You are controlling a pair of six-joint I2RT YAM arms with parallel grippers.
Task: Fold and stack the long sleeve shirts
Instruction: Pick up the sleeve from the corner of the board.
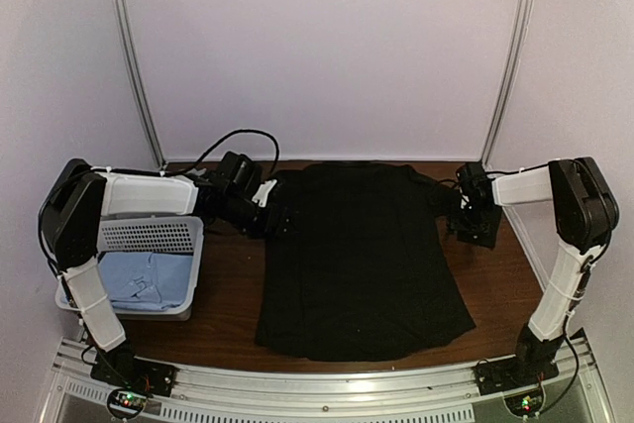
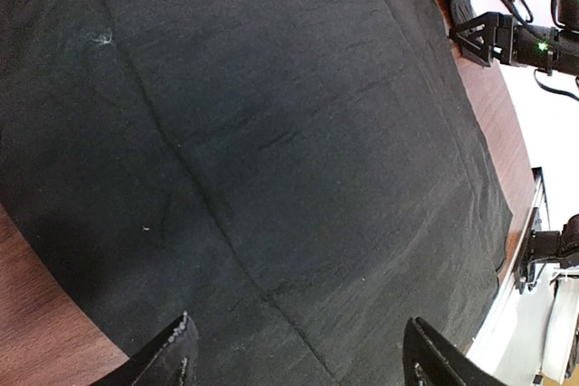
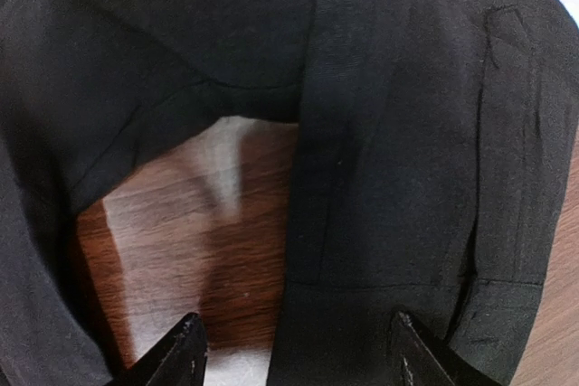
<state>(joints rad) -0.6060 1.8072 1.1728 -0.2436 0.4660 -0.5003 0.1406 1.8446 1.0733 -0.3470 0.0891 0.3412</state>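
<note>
A large black long sleeve shirt (image 1: 362, 264) lies spread flat on the wooden table (image 1: 233, 284), hem toward the arms. My left gripper (image 1: 280, 220) hovers at the shirt's upper left edge. In the left wrist view it is open (image 2: 298, 359) over flat black cloth (image 2: 271, 133) that carries a tiny white mark (image 2: 101, 38). My right gripper (image 1: 464, 217) stands at the shirt's upper right. In the right wrist view it is open (image 3: 294, 354) above a folded black sleeve (image 3: 407, 178), with nothing pinched. A light blue shirt (image 1: 149, 279) lies in the basket.
A white lattice basket (image 1: 149, 235) stands at the left, under the left arm. Bare wood (image 3: 199, 223) shows in a gap in the cloth below the right gripper. Metal rails run along the near edge (image 1: 327, 383).
</note>
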